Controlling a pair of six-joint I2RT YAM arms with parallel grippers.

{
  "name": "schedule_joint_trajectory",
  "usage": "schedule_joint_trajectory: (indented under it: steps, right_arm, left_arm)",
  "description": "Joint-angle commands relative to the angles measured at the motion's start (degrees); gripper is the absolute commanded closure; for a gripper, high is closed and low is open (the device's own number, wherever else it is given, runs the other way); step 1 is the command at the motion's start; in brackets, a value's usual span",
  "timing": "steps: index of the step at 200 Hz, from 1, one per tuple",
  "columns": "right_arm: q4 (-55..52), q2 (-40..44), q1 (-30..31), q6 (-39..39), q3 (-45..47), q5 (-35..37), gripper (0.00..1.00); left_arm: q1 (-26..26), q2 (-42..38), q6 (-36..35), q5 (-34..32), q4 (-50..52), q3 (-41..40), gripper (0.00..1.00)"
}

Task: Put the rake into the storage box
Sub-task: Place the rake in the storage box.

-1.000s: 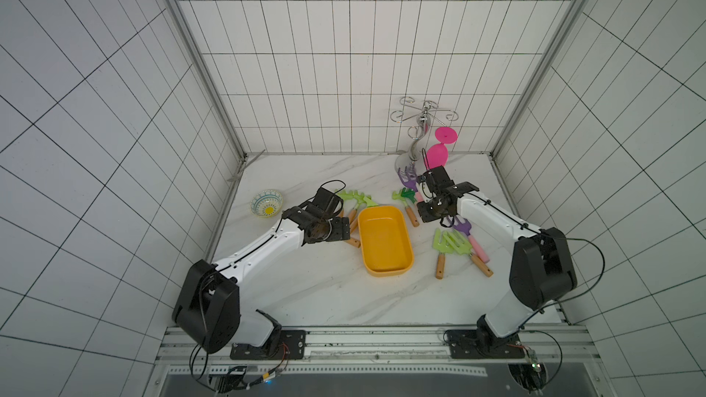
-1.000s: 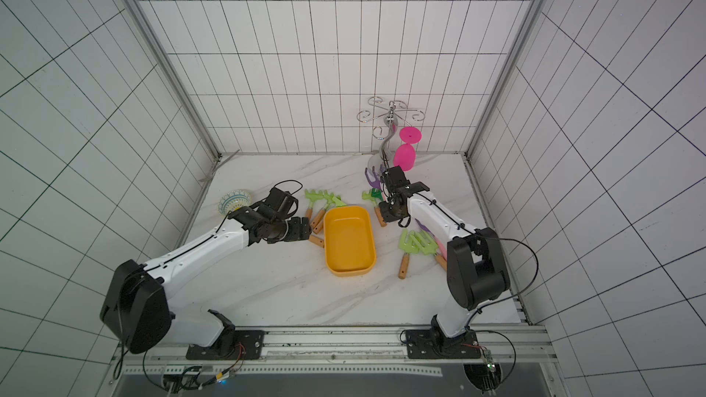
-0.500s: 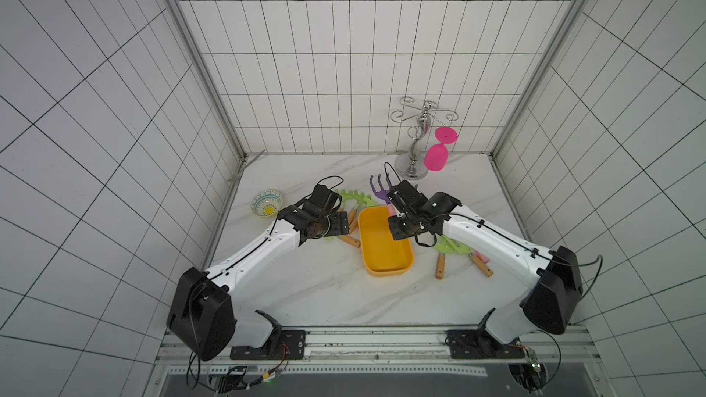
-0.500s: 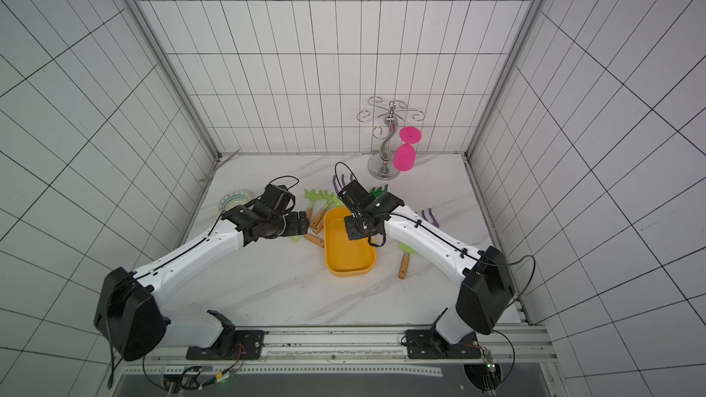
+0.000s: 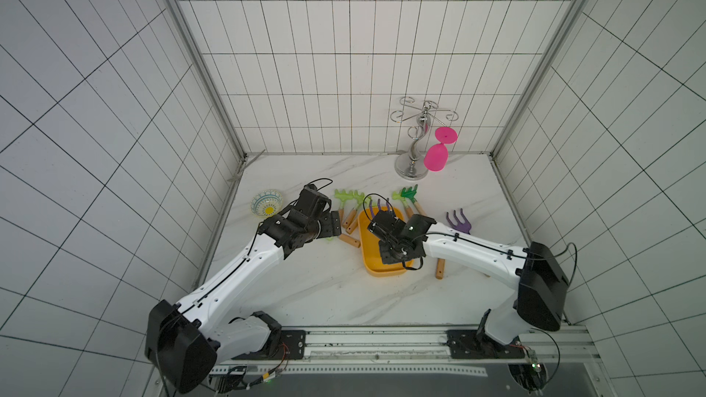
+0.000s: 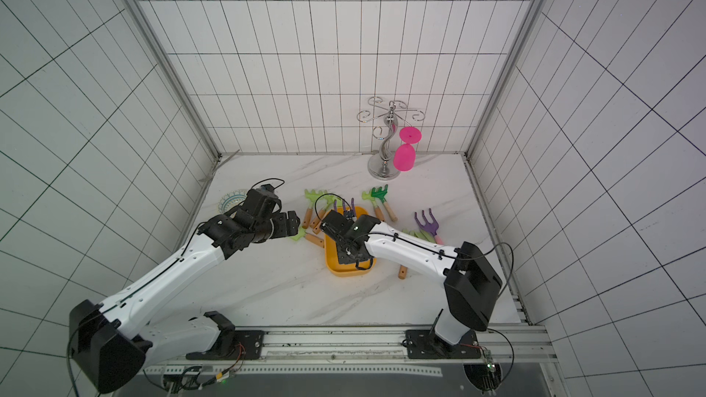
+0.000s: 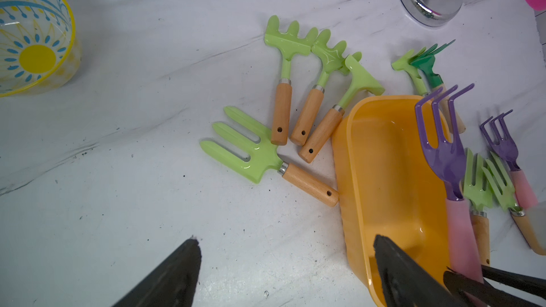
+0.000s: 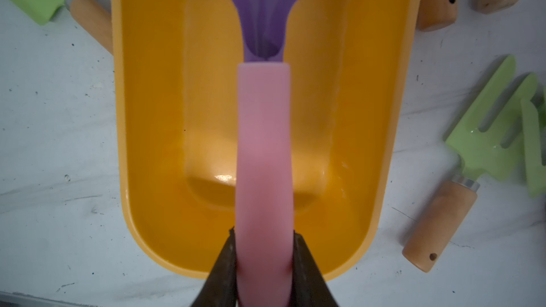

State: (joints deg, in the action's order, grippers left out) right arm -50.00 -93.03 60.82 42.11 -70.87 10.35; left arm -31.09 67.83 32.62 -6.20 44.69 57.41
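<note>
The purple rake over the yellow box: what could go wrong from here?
1. The right gripper pinches the purple rake low on its pink handle, far from the head, so the long tool might swing or slip.
2. In both top views the rake's head looks close to the far rim of the storage box. If released now, it might catch there.
3. The left gripper hangs open right beside the box, so the two arms could bump.

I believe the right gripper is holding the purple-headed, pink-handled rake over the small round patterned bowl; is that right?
Not quite. The right gripper holds the purple-headed, pink-handled rake over the shallow yellow-orange plastic storage box, not the small round patterned bowl; the right wrist view shows it.
</note>
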Motion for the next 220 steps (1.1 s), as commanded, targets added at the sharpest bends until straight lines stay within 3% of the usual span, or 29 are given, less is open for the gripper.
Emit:
schedule_joint_trajectory:
  steps: [1, 87, 144, 157, 183, 220]
  right_arm:
    - [0.98, -2.89, 0.01, 0.77, 1.07, 1.56, 0.75]
    - [3.89, -10.72, 0.87, -1.30, 0.47, 1.11, 0.74]
    - [4.06, -17.01, 0.87, -3.29, -3.38, -0.38, 0.66]
    - [4.29, -16.77, 0.82, -3.55, -3.43, -0.29, 0.57]
    - [3.98, -14.37, 0.89, -5.57, -4.48, 1.93, 0.25]
    - [0.69, -7.35, 0.37, -13.75, -5.67, 2.31, 0.13]
  left_arm:
    - [-0.24, -1.07, 0.51, -0.79, 0.14, -1.24, 0.07]
    - [-0.28, -0.74, 0.03, -1.04, 0.22, -2.12, 0.07]
    - [-0.29, 0.27, -0.28, -1.45, 0.93, -1.86, 0.07]
    - [-0.26, 0.35, -0.39, -1.77, 0.85, -1.86, 0.07]
    - [-0.28, 1.31, -0.56, -1.83, 0.82, -1.22, 0.07]
    - [-0.26, 3.20, -1.14, -1.47, 0.53, 0.31, 0.07]
